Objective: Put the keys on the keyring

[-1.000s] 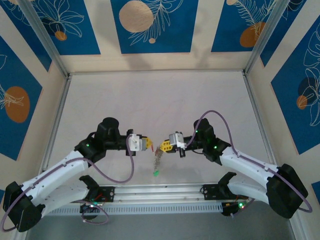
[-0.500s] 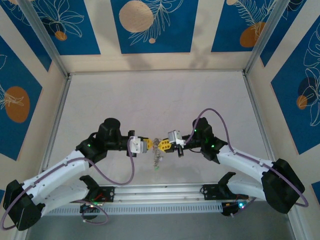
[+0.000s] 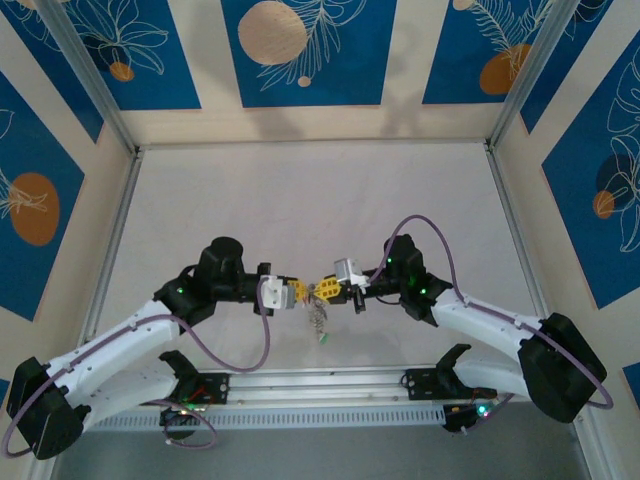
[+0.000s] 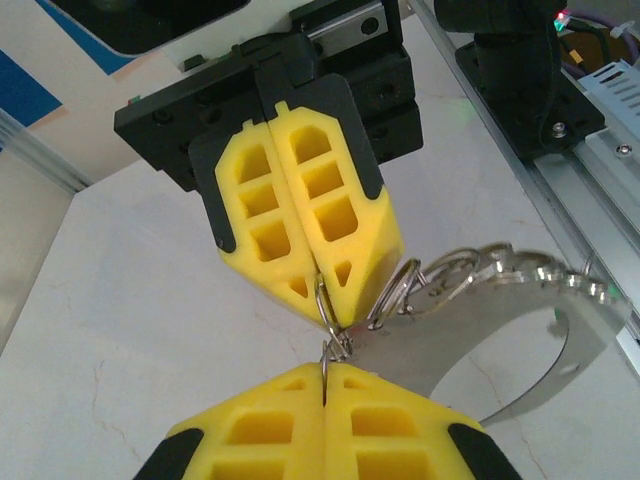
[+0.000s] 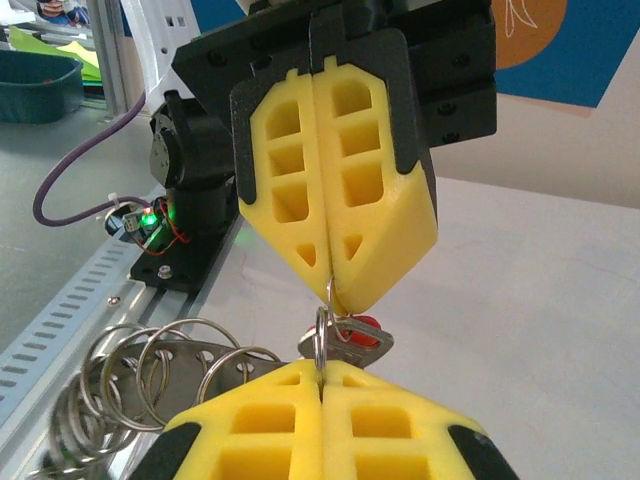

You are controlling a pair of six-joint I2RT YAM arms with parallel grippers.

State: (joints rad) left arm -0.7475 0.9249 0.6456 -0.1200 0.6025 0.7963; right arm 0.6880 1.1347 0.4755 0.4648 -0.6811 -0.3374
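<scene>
Between left gripper and right gripper (both pinching it): keyring.

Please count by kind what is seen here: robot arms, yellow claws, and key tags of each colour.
Robot arms (left arm, right arm): 2
Yellow claws (left claw, right claw), both shut: 2
Red tag: 1
Green tag: 1
Total: 6

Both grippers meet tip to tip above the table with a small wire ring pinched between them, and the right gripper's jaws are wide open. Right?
No. The right gripper is shut, its yellow fingers pressed together on the small wire ring; the left wrist view shows it. The rest stands: the left gripper meets it tip to tip above the table.
</scene>
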